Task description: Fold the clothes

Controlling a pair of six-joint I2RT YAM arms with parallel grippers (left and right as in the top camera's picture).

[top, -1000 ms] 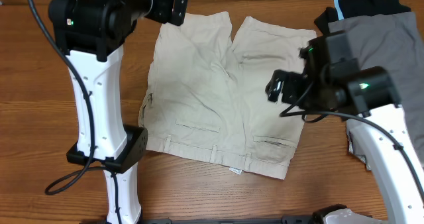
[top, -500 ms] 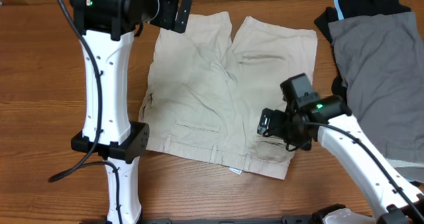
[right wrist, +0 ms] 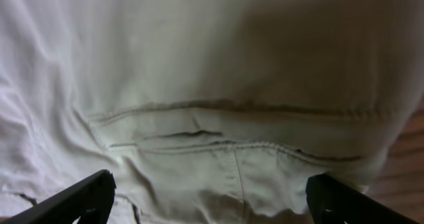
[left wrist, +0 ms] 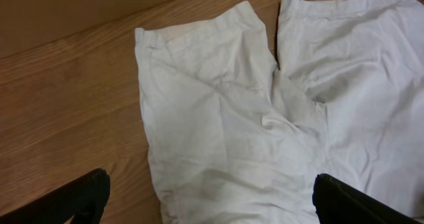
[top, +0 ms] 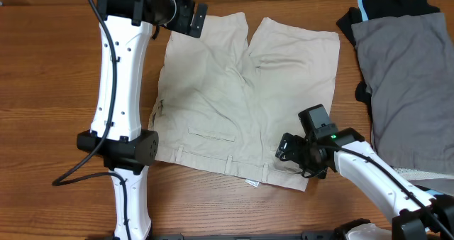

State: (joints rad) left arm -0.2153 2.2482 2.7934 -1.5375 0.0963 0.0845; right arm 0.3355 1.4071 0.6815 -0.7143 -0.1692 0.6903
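On the table [top: 42, 91] the shorts [top: 227, 98] lie flat, pockets up, a grey garment [top: 408, 77] to their right. The left gripper [top: 191, 18] hangs spread by the far left hem; the right gripper [top: 287, 149], fingers also spread, sits low over the right pocket, perhaps touching cloth.

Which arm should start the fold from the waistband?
Right. The right gripper, open, is low over the shorts at the waistband end, by a back pocket; the left gripper, open, is high over the leg hems.
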